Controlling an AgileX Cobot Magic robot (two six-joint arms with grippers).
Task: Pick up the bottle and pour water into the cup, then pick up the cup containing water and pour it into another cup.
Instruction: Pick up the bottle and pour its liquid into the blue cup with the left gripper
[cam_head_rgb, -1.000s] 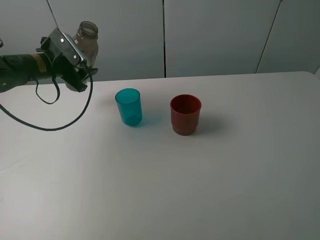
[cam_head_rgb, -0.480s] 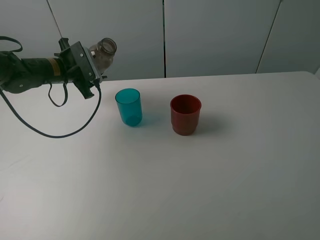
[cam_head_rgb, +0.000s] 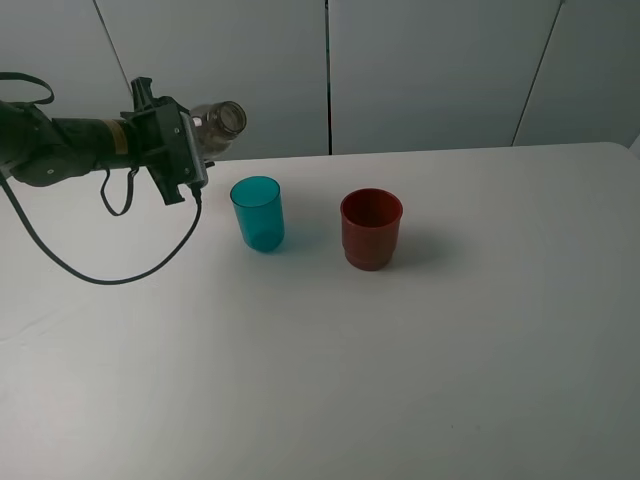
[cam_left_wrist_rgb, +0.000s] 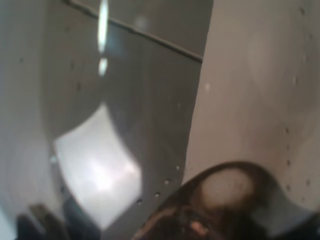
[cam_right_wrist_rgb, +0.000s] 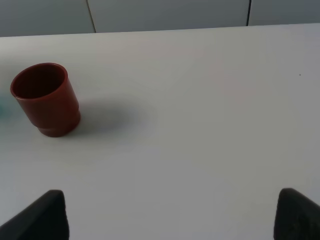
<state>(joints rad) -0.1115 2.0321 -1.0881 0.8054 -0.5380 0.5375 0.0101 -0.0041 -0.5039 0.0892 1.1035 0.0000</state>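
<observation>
I see left tool (cam_head_rgb: 192, 145) clamped on slim clear grey plastic bottle (cam_head_rgb: 224, 118), tipped near-horizontal over tabletop (cam_head_rgb: 400, 350) far-left edge, mouth toward translucent teal plastic tumbler (cam_head_rgb: 258, 213). Right tool (cam_right_wrist_rgb: 172, 215) wide apart.

One bottle, two cups, one table, two grippers.

A single clear bottle (cam_head_rgb: 222, 122); two cups, namely one teal cup (cam_head_rgb: 258, 213) and one red cup (cam_head_rgb: 371, 229); one white table (cam_head_rgb: 400, 380). The high view shows one arm only, carrying the left gripper (cam_head_rgb: 195, 140), with one black cable (cam_head_rgb: 100, 283) looping below it. The right gripper (cam_right_wrist_rgb: 167, 215) appears only in its own wrist view, as two dark fingertips (cam_right_wrist_rgb: 40, 215), which makes two grippers in all.
</observation>
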